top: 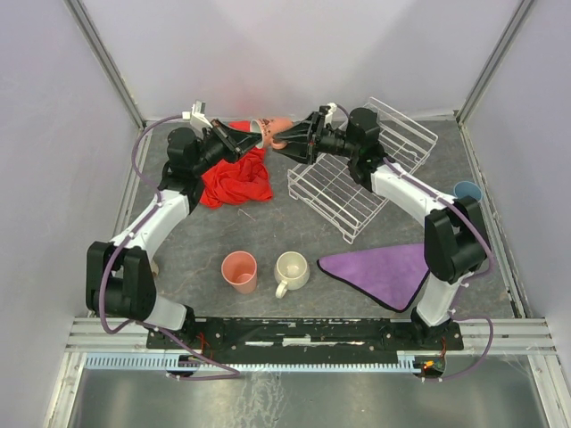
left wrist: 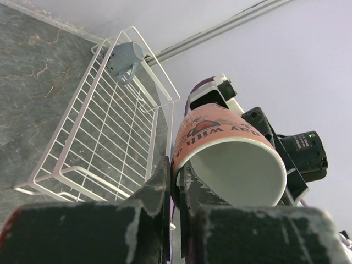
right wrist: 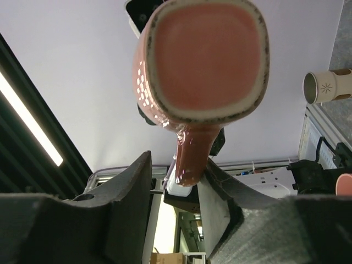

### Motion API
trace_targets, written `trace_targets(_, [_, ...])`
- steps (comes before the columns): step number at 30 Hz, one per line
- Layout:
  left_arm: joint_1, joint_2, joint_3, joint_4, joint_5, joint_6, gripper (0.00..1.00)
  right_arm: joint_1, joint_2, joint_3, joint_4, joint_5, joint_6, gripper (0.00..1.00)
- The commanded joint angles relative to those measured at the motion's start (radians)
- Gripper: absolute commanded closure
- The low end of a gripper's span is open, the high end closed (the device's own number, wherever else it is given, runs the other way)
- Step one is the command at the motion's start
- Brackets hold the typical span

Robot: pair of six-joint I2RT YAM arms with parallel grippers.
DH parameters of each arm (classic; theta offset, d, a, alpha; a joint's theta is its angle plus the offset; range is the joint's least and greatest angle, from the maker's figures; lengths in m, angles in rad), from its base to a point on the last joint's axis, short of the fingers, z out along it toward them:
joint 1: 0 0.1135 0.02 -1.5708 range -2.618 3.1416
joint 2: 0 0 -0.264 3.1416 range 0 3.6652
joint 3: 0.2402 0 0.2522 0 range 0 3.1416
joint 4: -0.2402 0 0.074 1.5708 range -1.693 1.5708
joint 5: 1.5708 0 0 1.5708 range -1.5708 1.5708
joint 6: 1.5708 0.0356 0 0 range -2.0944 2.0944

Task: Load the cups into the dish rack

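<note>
An orange-and-white mug [top: 275,132] hangs in the air at the back, left of the white wire dish rack [top: 357,178]. My left gripper [left wrist: 175,170] is shut on the rim of this mug [left wrist: 225,154], one finger inside and one outside. My right gripper [right wrist: 177,165] faces the mug's base [right wrist: 203,55]. The handle [right wrist: 195,154] sits between its fingers, against the right one, with a gap on the left. No mug lies in the rack [left wrist: 99,137]. On the table stand a salmon tumbler [top: 239,271], a cream mug [top: 292,270] and a light-blue cup [top: 467,191].
A crumpled red cloth [top: 235,178] lies under my left arm. A purple cloth [top: 384,272] is spread at the front right, next to my right arm's base. Walls enclose the table on three sides.
</note>
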Motion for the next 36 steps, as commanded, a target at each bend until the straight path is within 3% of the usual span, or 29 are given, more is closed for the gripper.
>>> trace_targets(1, [-0.014,-0.061,0.058,0.009,0.031,0.097,0.97,0.016,0.017,0.063,0.054,0.016,-0.010,0.57])
trace_targets(14, [-0.019,-0.084,0.041,0.035,0.041,0.118,0.97,0.022,0.031,0.035,0.103,0.076,0.009,0.68])
trace_targets(20, [-0.020,-0.091,0.030,0.051,0.050,0.118,0.97,0.023,0.039,0.024,0.118,0.099,0.014,0.83])
trace_targets(24, [-0.019,-0.095,0.027,0.028,0.040,0.131,0.97,0.022,0.041,0.032,0.109,0.102,-0.009,0.99])
trace_targets(33, [-0.018,-0.109,0.026,-0.104,-0.067,0.199,0.47,-0.037,-0.013,0.074,-0.099,0.112,-0.207,0.99])
trace_targets(36, [-0.015,-0.102,0.038,-0.149,-0.077,0.213,0.42,-0.092,-0.036,0.075,-0.180,0.108,-0.279,0.99])
